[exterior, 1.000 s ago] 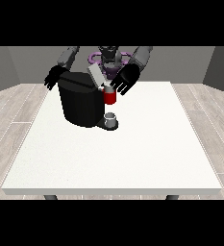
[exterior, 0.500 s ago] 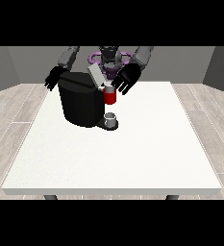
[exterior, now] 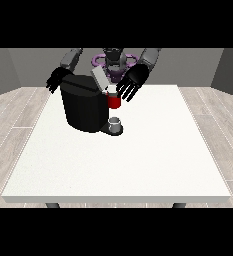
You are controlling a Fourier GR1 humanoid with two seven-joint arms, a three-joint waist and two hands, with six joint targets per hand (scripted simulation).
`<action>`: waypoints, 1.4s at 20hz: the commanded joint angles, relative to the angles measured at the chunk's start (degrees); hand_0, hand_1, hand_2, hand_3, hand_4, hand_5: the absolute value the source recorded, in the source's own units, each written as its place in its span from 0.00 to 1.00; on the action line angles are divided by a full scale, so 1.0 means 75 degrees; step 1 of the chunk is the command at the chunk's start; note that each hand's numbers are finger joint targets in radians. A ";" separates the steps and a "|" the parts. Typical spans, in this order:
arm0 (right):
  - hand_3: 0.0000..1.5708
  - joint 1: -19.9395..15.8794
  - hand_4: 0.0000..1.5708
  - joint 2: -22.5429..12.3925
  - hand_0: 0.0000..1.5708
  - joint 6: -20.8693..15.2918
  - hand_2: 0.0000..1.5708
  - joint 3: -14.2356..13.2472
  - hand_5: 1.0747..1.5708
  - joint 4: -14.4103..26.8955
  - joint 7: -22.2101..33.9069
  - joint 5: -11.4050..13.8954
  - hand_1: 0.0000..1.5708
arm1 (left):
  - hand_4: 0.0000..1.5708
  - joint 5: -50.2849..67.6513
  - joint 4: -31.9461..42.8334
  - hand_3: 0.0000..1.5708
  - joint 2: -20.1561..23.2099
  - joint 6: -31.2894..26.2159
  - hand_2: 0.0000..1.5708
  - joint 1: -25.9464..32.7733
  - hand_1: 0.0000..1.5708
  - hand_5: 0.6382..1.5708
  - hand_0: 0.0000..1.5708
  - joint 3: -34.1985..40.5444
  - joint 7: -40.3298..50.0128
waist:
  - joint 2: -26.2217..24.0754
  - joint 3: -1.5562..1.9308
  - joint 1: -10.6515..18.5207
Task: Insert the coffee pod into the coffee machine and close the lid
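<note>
Coffee pod first: you can make out a small white disc point(exterior: 111, 89) sitting on top of the red brew head point(exterior: 114, 101) at the front of the bulky black coffee machine point(exterior: 85, 107), which suggests the pod is already seated, though it is too small for you to be sure. The grey flat lid point(exterior: 99, 78) stands tilted up behind the pod, its long edge running up and back toward the robot, so the closing step looks not yet done.

Your hand at the view's right point(exterior: 133, 83) hovers just beside the machine's brew head, slightly above and to the right of the pod, with its dark fingers spread apart and curled round nothing. It is plainly the nearer hand to the lid, which lies just to its left; the coming move probably turns on sweeping that hand leftward and down over the lid's raised edge. Your hand at the view's left point(exterior: 56, 80) hangs behind the machine's far top corner, fingers relaxed and splayed, holding nothing.

Below the brew head a small grey cup point(exterior: 115, 123) rests on the machine's base. The machine stands toward the robot's end of the large white table point(exterior: 138, 165); beyond it lie a pale wood-plank floor and grey walls.
</note>
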 commanded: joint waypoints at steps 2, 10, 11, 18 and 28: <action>0.00 -0.0109 0.22 0.0136 0.00 -0.0228 0.00 0.0202 1.00 -0.0212 0.0075 0.0215 0.00 | 0.00 -0.0261 0.0158 0.00 0.0185 -0.0026 0.00 0.0125 0.00 1.00 0.00 -0.0136 -0.0264 | 0.0235 -0.0016 -0.0043; 0.00 0.0173 0.23 0.0210 0.00 -0.0379 0.00 0.0087 1.00 0.0113 0.0214 0.0176 0.00 | 0.00 -0.0304 -0.0074 0.00 -0.0537 -0.0083 0.00 0.0421 0.00 1.00 0.00 -0.0258 0.0209 | -0.0639 -0.0015 0.0297; 0.00 0.0568 0.25 0.0059 0.00 0.0183 0.00 0.0229 1.00 -0.0233 0.0057 -0.0014 0.00 | 0.00 -0.0224 0.0090 0.00 0.0026 -0.0189 0.00 0.0369 0.00 1.00 0.00 0.0003 0.0036 | -0.0603 -0.0016 -0.0044; 0.00 0.0750 0.28 -0.0057 0.00 0.0195 0.00 -0.0135 1.00 -0.0035 -0.0082 -0.0257 0.00 | 0.00 -0.0052 -0.0214 0.00 -0.0483 -0.0108 0.00 0.0882 0.00 1.00 0.00 0.0085 0.0083 | -0.1028 -0.0015 0.0404; 0.00 0.1841 0.23 -0.0513 0.00 0.0627 0.00 -0.0122 1.00 -0.0159 -0.0222 -0.0161 0.00 | 0.15 0.2337 -0.0221 0.00 -0.1827 -0.0255 0.00 0.2474 0.00 1.00 0.00 0.1920 -0.0407 | -0.2853 -0.0032 0.1335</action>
